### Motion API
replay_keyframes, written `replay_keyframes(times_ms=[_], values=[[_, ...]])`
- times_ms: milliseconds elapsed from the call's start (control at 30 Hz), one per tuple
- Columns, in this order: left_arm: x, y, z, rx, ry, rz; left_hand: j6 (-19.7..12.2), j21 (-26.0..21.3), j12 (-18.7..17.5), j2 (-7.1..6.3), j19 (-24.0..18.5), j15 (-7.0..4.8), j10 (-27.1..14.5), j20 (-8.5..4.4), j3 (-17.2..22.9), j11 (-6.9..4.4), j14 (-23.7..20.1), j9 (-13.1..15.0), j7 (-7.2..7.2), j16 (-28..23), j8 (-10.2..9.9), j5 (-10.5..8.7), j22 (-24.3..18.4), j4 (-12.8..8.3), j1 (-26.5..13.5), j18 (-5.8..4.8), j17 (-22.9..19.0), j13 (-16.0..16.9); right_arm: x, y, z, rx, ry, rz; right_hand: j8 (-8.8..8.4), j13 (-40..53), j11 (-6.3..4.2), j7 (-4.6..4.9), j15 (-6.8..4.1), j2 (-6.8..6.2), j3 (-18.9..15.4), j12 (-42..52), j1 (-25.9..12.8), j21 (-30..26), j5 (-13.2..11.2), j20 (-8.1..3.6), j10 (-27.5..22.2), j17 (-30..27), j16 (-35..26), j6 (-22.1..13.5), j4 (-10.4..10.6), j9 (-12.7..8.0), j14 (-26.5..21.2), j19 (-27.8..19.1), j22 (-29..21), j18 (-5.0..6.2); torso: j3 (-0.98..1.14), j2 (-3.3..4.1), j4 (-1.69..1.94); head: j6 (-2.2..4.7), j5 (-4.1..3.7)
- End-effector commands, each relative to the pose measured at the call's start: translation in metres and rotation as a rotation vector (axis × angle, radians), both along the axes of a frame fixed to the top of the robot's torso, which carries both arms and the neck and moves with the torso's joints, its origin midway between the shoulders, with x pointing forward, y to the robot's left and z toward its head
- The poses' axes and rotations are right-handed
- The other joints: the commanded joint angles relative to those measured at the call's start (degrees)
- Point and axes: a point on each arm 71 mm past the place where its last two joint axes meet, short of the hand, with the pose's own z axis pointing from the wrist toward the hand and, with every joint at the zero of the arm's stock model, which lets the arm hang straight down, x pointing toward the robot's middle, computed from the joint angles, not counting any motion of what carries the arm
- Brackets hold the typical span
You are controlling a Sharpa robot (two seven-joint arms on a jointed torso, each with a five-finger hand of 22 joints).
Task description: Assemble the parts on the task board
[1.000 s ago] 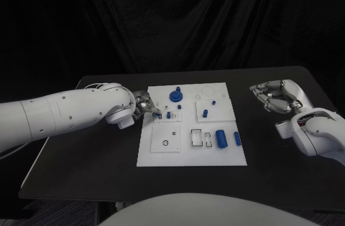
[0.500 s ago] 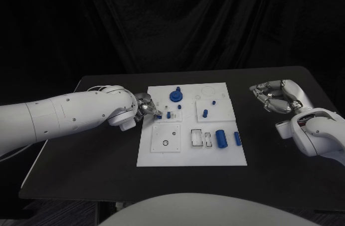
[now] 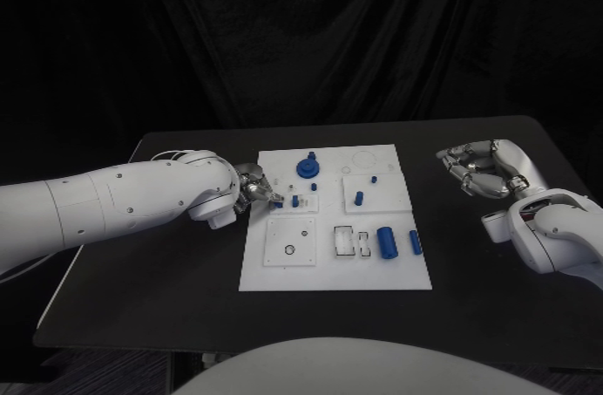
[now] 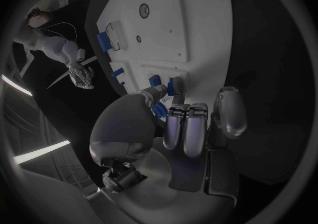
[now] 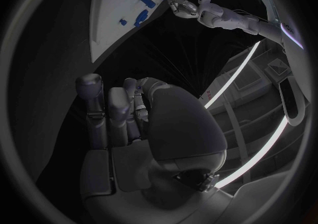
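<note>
The white task board lies in the middle of the black table. My left hand is at the board's left edge, thumb and fingertips pinching a small blue part; the left wrist view shows that part between the fingertips of the left hand. Beside it stand two small blue pegs. A round blue piece with a knob sits at the board's far side. My right hand hovers off the board's right side, fingers curled in, holding nothing.
More blue parts are on the board: two pegs on the right plate, and a thick cylinder beside a thin one near the front. Bare black table lies on both sides of the board.
My left arm has shifted slightly while its hand stays at the board's left edge on the small blue part. The right hand has not moved.
</note>
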Motion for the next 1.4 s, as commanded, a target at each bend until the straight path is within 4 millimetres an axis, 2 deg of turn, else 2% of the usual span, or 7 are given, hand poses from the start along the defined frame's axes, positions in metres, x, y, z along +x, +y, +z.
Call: replay_keyframes(times_ms=[33, 500, 733, 1000, 1100, 1167, 1400], values=[[-0.001, -0.001, -0.002, 0.02, 0.004, -0.02, -0.19, -0.34, 0.16, -0.02, -0.33, -0.23, 5.96, 0.04, -1.45, -0.06, 5.99, -0.32, 0.43, 0.08, -0.49, -1.48, -0.06, 0.71, -1.04, 0.3, 14.91, 15.09, 0.0, 0.0, -0.002, -0.006, 0.016, -0.002, 0.23, -0.05, 0.15, 0.41, -0.01, -0.07, 0.14, 0.23, 0.64, -0.37, 0.29, -0.04, -0.12, -0.02, -0.09, 0.13, -0.08, 0.08, -0.03, -0.02, 0.06, 0.38, -0.02, 0.0, 0.02, 0.0, 0.0], [-0.002, -0.001, -0.003, 0.032, 0.018, -0.026, -0.16, -1.02, -0.26, -0.54, -0.35, 0.37, 5.47, 0.58, -12.02, 0.61, 5.94, -3.24, 1.23, 0.03, -3.15, -7.87, 0.08, 6.97, -5.71, 0.37, 14.79, 14.74, -0.001, 0.0, -0.003, -0.011, 0.026, 0.0, 0.26, -0.07, 0.16, 0.41, -0.01, -0.08, 0.19, 0.25, 0.68, -0.45, 0.37, -0.05, -0.11, -0.05, -0.11, 0.18, -0.14, 0.1, -0.04, -0.04, 0.05, 0.4, -0.01, 0.02, 0.04, 0.0, 0.06], [-0.001, 0.0, -0.004, 0.035, 0.02, -0.024, 0.16, -1.41, -0.37, 0.79, -0.35, 0.53, 5.32, 0.79, -17.97, 0.85, 5.9, -4.36, 1.42, -0.01, -3.89, -10.72, 0.23, 8.32, -8.74, 0.41, 14.7, 14.64, -0.001, 0.0, -0.003, -0.013, 0.03, 0.001, 0.29, -0.08, 0.16, 0.41, -0.01, -0.09, 0.21, 0.27, 0.7, -0.5, 0.41, -0.05, -0.09, -0.09, -0.14, 0.22, -0.18, 0.11, -0.05, -0.05, 0.05, 0.4, -0.01, 0.01, 0.04, 0.0, 0.07], [0.001, 0.002, 0.001, -0.008, -0.057, -0.017, 0.57, -1.26, -0.21, 3.39, -0.04, 0.6, 5.52, 0.86, -21.82, 0.86, 6.04, -4.31, 1.4, 0.13, -3.68, -10.67, 0.75, 8.47, -11.7, 0.34, 15.04, 14.78, -0.001, 0.0, -0.004, -0.014, 0.031, 0.002, 0.29, -0.08, 0.16, 0.41, -0.01, -0.09, 0.21, 0.27, 0.7, -0.5, 0.41, -0.05, -0.09, -0.09, -0.14, 0.22, -0.18, 0.11, -0.05, -0.05, 0.05, 0.4, -0.01, 0.02, 0.03, 0.0, 0.15], [0.003, 0.002, 0.009, -0.038, -0.18, -0.026, 0.92, -0.25, 0.16, 4.36, 0.86, 0.36, 5.96, 0.68, -23.69, 0.57, 6.06, -2.12, 1.04, 0.15, -2.15, -9.82, 1.84, 8.34, -11.2, 0.06, 15.09, 15.09, -0.001, -0.001, -0.003, -0.014, 0.03, 0.002, 0.33, -0.09, 0.15, 0.4, -0.01, -0.09, 0.24, 0.3, 0.72, -0.58, 0.45, -0.05, -0.06, -0.12, -0.16, 0.28, -0.22, 0.13, -0.06, -0.07, 0.03, 0.42, -0.02, 0.03, 0.02, 0.0, 0.05], [0.003, 0.002, 0.014, -0.056, -0.25, -0.032, 1.03, 0.49, 0.16, 4.5, 1.5, 0.12, 5.96, 0.45, -24.72, 0.31, 6.06, -0.13, 0.69, 0.15, -0.77, -8.6, 2.63, 8.3, -9.39, -0.14, 15.09, 15.09, -0.001, -0.001, -0.003, -0.015, 0.029, 0.001, 0.33, -0.09, 0.15, 0.4, -0.01, -0.09, 0.24, 0.3, 0.72, -0.58, 0.45, -0.05, -0.06, -0.12, -0.16, 0.28, -0.22, 0.13, -0.06, -0.07, 0.03, 0.42, -0.02, 0.05, 0.02, 0.0, 0.03], [0.0, 0.008, 0.029, -0.084, -0.366, -0.032, 0.89, 1.04, 0.16, 4.61, 1.98, -0.15, 5.96, 0.19, -25.93, -0.05, 6.06, 2.01, 0.35, 0.15, 0.69, -6.34, 3.32, 8.25, -6.71, -0.3, 15.09, 15.09, -0.001, -0.001, -0.003, -0.016, 0.03, -0.001, 0.33, -0.09, 0.15, 0.4, -0.01, -0.09, 0.24, 0.3, 0.72, -0.58, 0.45, -0.05, -0.06, -0.12, -0.16, 0.28, -0.22, 0.13, -0.06, -0.07, 0.03, 0.42, -0.11, 0.08, 0.05, 0.0, 0.26]])
